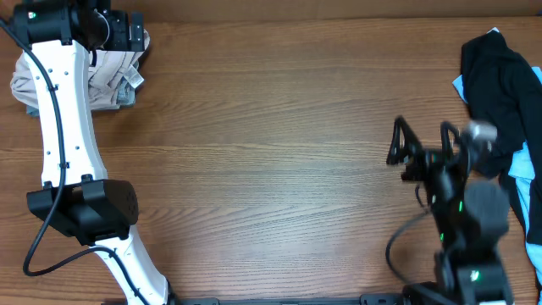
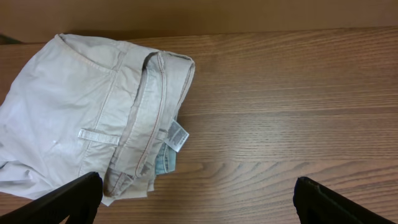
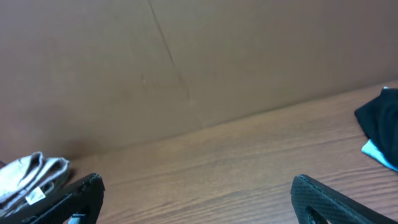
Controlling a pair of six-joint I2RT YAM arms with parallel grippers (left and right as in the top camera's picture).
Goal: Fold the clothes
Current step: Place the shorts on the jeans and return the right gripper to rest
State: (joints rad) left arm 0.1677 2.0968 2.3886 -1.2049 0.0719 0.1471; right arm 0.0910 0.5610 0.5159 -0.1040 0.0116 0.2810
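Observation:
The beige shorts (image 1: pixel 102 80) lie folded in a bundle at the table's far left corner, partly under my left arm. In the left wrist view the shorts (image 2: pixel 74 118) show a waistband, a belt loop and a small white label (image 2: pixel 176 135), with a bit of light-blue cloth under their edge. My left gripper (image 2: pixel 196 196) is open and empty, hovering just right of the bundle. My right gripper (image 1: pixel 398 140) is open and empty above bare table at the right; in its wrist view (image 3: pixel 196 193) the shorts (image 3: pixel 31 177) appear far off at the left.
A black garment (image 1: pixel 501 80) with light-blue cloth (image 1: pixel 525 161) lies at the table's right edge, also at the right of the right wrist view (image 3: pixel 379 124). A brown wall stands behind the table. Bare wood table (image 1: pixel 271 152) spans the middle.

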